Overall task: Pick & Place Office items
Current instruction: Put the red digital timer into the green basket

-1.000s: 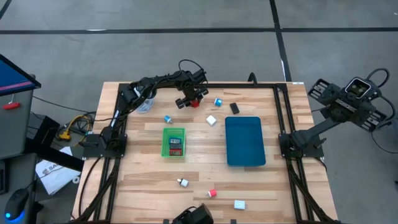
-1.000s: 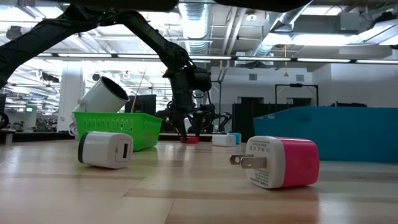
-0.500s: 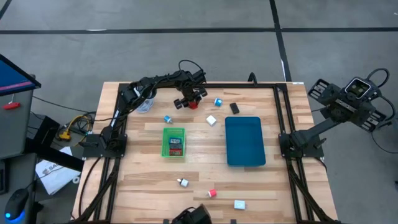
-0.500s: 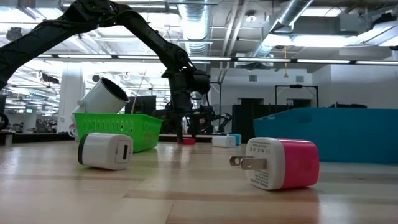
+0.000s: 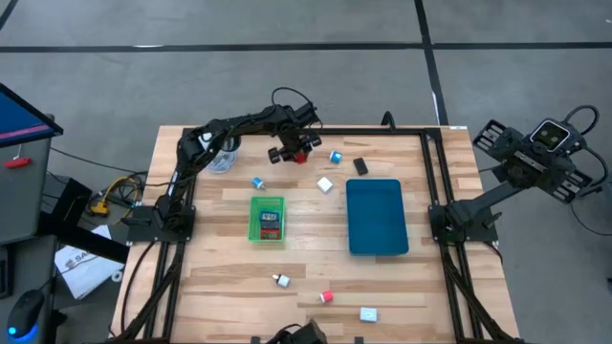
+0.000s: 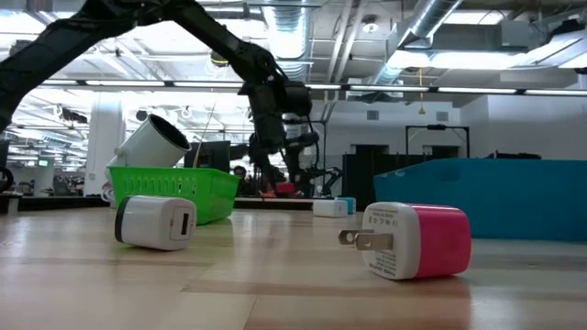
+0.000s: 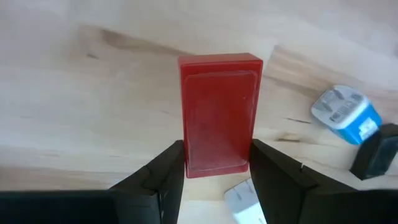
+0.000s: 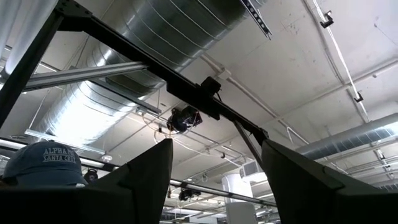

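Note:
My left gripper is near the table's far edge, shut on a red rectangular block, which also shows in the low view. Loose on the wood nearby lie a blue-and-white plug block, a black block, a white block and a small blue piece. A pink-and-white plug and a white plug lie near the near edge. My right gripper is open and points at the ceiling, off the table's right side. My left gripper pinches the red block's lower end between its two fingers, one on each long side. The fingers come from above, pointing down, and lie along the block. In the low view the block hangs clear above the table.
A green tray holding small items sits left of centre. A dark blue tray sits right of centre. A white roll lies by the left arm. Small items lie near the near edge.
My left gripper has risen from the table near the far edge, carrying the red block with it. The block, which lay on the wood a second ago, now hangs clear above it.

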